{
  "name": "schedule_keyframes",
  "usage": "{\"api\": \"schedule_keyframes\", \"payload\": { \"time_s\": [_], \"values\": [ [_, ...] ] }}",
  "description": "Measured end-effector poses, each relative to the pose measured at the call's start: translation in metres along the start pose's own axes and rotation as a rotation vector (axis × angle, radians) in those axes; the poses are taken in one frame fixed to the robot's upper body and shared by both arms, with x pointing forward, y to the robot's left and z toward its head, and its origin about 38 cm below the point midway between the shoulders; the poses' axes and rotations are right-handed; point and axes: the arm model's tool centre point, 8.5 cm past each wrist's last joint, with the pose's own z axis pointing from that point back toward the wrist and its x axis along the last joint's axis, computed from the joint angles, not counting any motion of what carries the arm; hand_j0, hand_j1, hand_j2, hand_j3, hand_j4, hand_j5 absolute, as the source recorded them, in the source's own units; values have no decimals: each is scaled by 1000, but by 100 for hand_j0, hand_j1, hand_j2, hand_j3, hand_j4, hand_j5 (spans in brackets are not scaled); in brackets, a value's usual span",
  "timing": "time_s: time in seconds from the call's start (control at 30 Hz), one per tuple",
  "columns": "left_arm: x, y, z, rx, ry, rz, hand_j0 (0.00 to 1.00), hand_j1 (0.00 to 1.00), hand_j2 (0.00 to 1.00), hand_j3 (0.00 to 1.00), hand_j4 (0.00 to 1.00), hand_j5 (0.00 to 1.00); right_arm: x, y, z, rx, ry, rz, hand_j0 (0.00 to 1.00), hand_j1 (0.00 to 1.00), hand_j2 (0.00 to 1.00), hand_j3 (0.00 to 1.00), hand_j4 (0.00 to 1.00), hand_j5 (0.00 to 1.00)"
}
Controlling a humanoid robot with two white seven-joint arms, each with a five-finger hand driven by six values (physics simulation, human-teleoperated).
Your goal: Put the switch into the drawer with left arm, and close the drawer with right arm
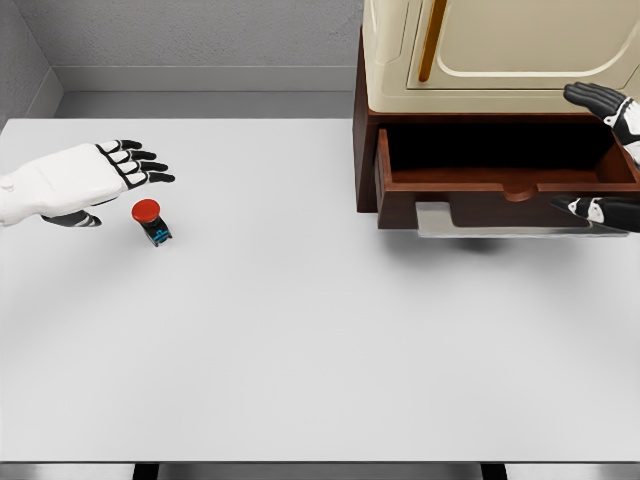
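Observation:
The switch [150, 221], a small black-and-blue box with a red round button, stands on the white table [300, 330] at the left. My left hand [125, 175] hovers just above and left of it, fingers spread, thumb below, holding nothing. The brown drawer [505, 185] is pulled out of the cabinet's base at the upper right, its inside dark. My right hand [605, 150] sits at the drawer's right end, fingers spread above it and thumb lower by the drawer front, gripping nothing.
A cream cabinet [480, 55] with a brown handle tops the brown base. A flat grey plate [450, 220] lies under the drawer front. Grey walls stand behind the table.

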Motion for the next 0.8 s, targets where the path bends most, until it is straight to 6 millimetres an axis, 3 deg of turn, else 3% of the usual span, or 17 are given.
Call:
{"api": "schedule_keyframes", "payload": {
  "time_s": [0.2,0.53,0.67,0.73,0.8],
  "values": [
    [-1,9,-9,17,-8,-17,100,100,100,100,100,100,0,0,0,-4,-1,0,100,100,100,100,100,100],
    [7,-8,-23,-17,-35,15,100,100,100,100,100,100,0,-1,0,-6,-1,1,100,100,100,100,100,100],
    [3,-10,-27,-14,-26,29,100,100,100,100,100,100,0,-1,0,-5,1,1,100,100,100,100,100,100],
    [-2,1,-30,-2,-24,11,100,100,100,100,100,100,0,-1,0,-4,2,0,100,100,100,100,100,100],
    [1,-5,-34,-22,-36,16,100,100,100,100,100,100,0,-1,0,-4,2,0,100,100,100,100,100,100]
  ]
}}
